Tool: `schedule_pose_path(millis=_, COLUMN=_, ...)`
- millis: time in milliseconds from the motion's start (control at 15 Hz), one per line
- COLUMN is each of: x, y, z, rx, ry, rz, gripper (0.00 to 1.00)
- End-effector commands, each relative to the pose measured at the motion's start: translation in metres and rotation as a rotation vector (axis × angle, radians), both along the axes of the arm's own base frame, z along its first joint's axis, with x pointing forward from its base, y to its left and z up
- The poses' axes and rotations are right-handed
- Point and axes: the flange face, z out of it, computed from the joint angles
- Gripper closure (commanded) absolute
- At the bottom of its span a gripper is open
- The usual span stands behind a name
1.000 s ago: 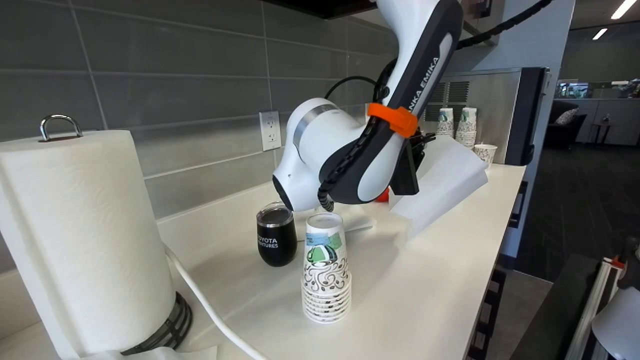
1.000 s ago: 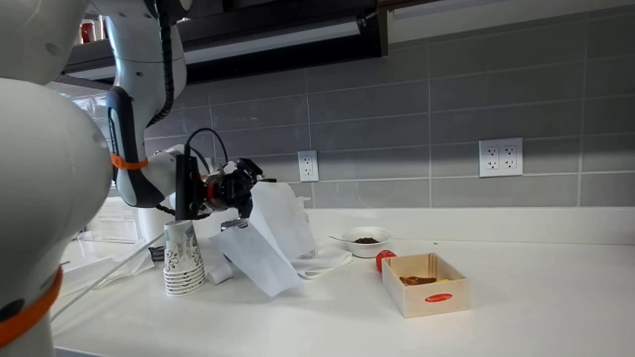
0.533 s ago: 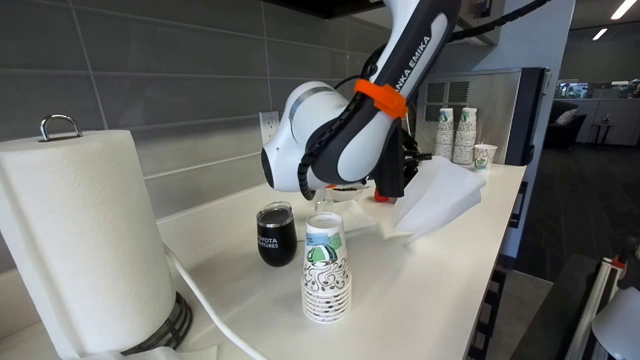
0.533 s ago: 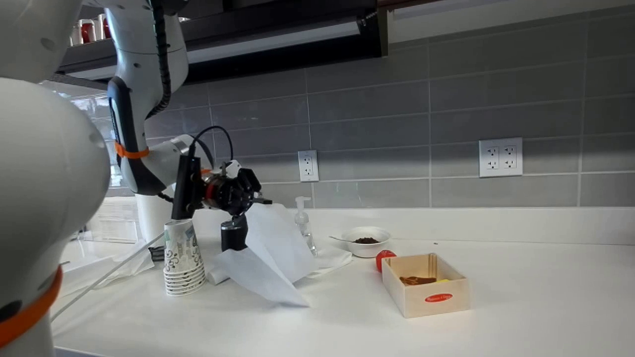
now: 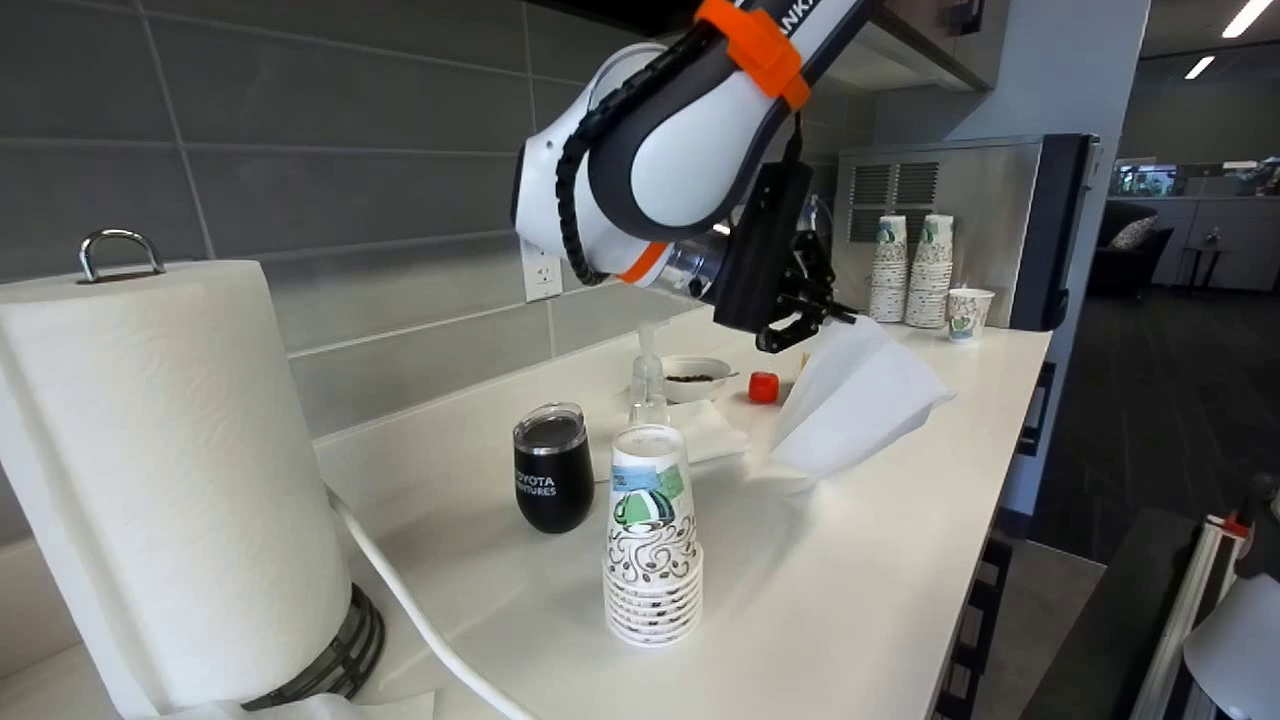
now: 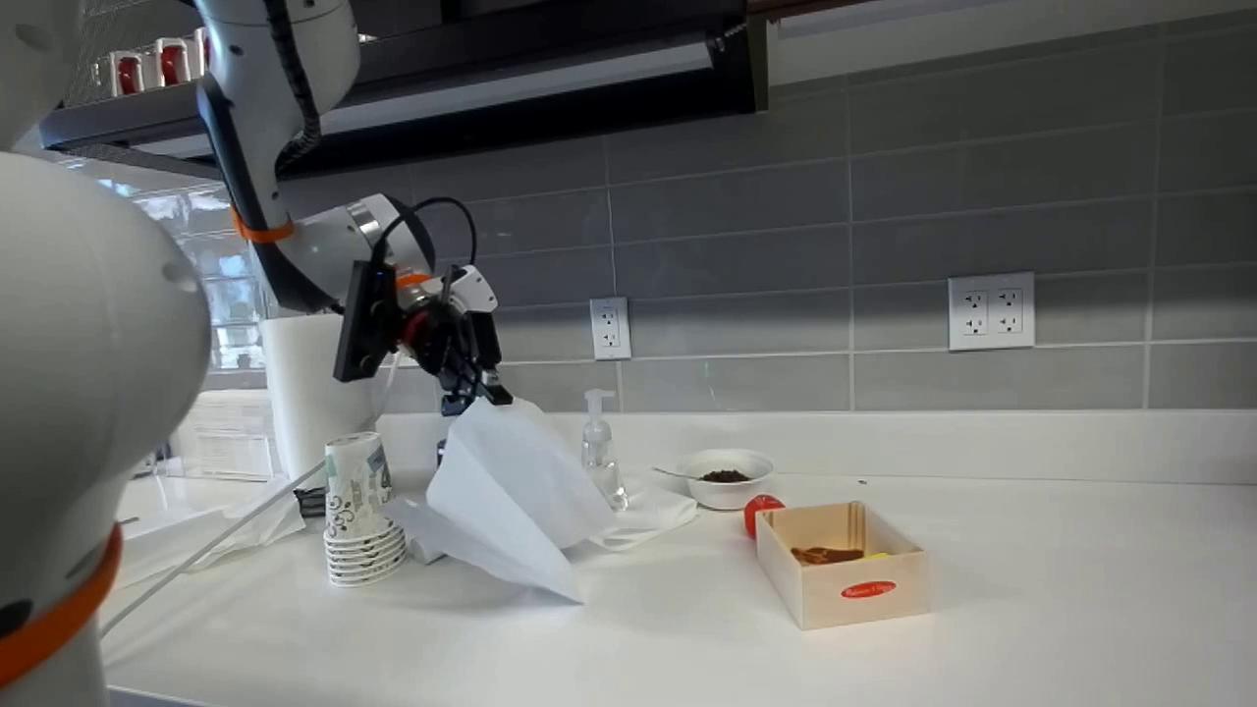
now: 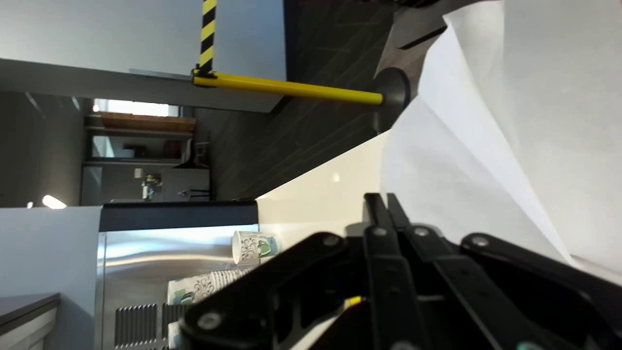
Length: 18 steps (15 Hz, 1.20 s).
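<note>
Left to right in an exterior view: stack of upside-down paper cups (image 6: 361, 511) on the counter (image 6: 687, 643), then the pincer (image 7: 383, 199), fingertips pinched together in the wrist view, gripping the top of a creased white paper sheet (image 6: 511, 491). Sheet dangles below the tips, long side slanting down and right; can't tell if the bottom corner touches the counter. Then a soap pump bottle (image 6: 597, 439), white bowl (image 6: 722, 497), round red thing (image 6: 759, 508) and a wooden crate (image 6: 835, 606).

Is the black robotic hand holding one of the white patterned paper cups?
No, the closed black hand grips a white paper sheet, which hangs below it.
</note>
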Motion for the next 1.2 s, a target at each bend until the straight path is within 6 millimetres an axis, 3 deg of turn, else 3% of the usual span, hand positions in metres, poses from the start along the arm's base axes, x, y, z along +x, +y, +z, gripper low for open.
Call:
schedule_pose_path(millis=0, x=-0.003, y=-0.013, z=0.027, rx=0.148, ry=-0.091, rz=-0.093, gripper=1.0)
schedule_pose_path(millis=467, x=-0.007, y=-0.032, z=0.049, rx=0.406, ry=-0.254, rz=-0.256, gripper=1.0)
schedule_pose_path(millis=1133, x=-0.042, y=-0.082, z=0.036, rx=0.691, ry=-0.517, rz=-0.498, gripper=1.0)
